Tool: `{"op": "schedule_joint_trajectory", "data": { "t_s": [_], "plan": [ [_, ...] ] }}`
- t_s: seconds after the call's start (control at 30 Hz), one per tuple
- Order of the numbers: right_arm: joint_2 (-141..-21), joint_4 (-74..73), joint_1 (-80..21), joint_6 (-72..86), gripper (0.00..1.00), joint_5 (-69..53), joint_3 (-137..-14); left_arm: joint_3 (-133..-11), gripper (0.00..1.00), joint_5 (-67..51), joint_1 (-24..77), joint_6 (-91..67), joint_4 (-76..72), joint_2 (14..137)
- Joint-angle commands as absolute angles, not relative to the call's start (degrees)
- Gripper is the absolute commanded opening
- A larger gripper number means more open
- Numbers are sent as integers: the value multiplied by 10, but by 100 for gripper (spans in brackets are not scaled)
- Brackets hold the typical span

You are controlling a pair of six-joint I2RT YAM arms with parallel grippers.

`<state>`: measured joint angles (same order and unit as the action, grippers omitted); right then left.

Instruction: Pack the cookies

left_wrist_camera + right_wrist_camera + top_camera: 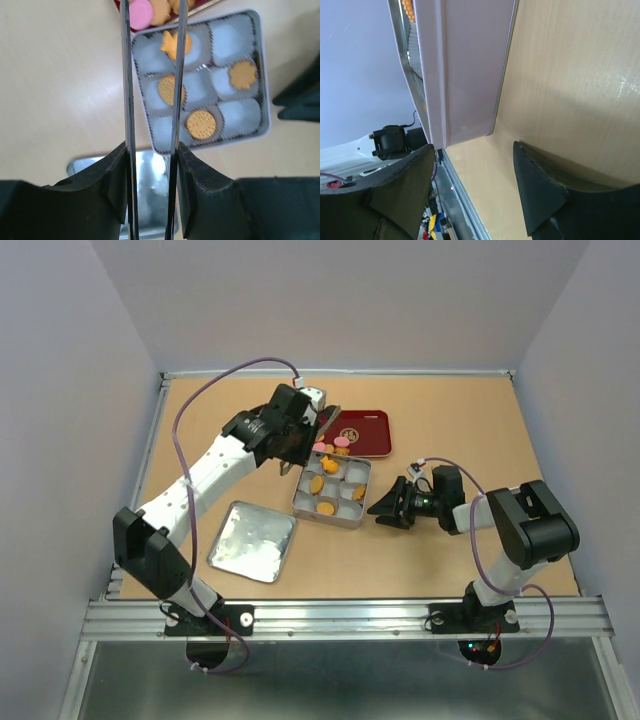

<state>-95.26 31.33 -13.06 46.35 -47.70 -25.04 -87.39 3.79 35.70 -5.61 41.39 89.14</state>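
Top view, cookies: four orange ones lie in separate compartments of the silver tin. Pink and orange ones lie on the red tray just behind it.
Top view, left gripper: over the tin's far edge, beside the tray.
Top view, right gripper: low at the tin's right side, jaws wide apart, holding nothing.
Top view, lid: flat on the bench, left of the tin.
Left wrist view, left gripper: two long thin blades stand apart above the tin. Their tips pass the picture edge, so I cannot tell if they grip something.
Right wrist view, right gripper: spread wide, the tin's wall just ahead.
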Motion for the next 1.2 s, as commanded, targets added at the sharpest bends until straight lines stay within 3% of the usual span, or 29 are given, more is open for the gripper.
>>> {"op": "schedule_joint_trajectory", "data": {
  "t_s": [0.0,0.43,1.17],
  "plan": [
    [-981,251,-128,434,71,-410,-237,-820,36,18,398,-88,438,828],
    [-983,251,-124,436,70,-418,-238,-593,37,-37,431,-166,397,694],
    [-991,251,-120,437,70,-426,-241,-638,36,-15,453,-182,412,697]
  ]
}}
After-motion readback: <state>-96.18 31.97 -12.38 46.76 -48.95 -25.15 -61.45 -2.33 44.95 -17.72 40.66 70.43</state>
